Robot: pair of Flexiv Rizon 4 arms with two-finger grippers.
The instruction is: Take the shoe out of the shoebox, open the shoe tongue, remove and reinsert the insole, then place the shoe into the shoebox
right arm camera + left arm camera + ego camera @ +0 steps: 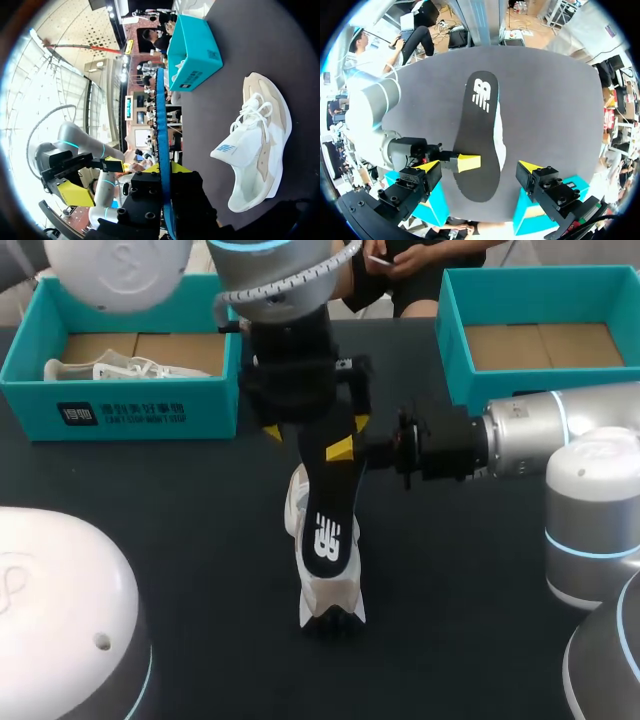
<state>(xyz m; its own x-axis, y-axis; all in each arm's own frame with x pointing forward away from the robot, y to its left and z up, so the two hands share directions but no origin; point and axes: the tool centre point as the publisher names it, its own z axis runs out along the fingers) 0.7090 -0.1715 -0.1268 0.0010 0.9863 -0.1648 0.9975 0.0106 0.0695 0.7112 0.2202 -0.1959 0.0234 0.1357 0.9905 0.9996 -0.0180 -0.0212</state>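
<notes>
Insole [325, 510] lies lengthwise over the sneaker [260, 145], logo end toward the robot; right claw [164, 172] pinches it sideways, left claw [479, 166] spread above.

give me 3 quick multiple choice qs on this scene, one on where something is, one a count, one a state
1. Where is the insole?
A) held over the shoe
B) in a box
C) flat on the table

2. How many boxes are on the table?
A) one
B) two
C) three

3. The left gripper is
A) shut on the insole
B) shut on the shoe
C) open

Answers:
1 A: the right gripper pinches the insole above the shoe, which lies on the table.
2 B: there is a left box and a right box, no more.
3 C: its fingers stand apart on either side of the insole, touching nothing.
</notes>
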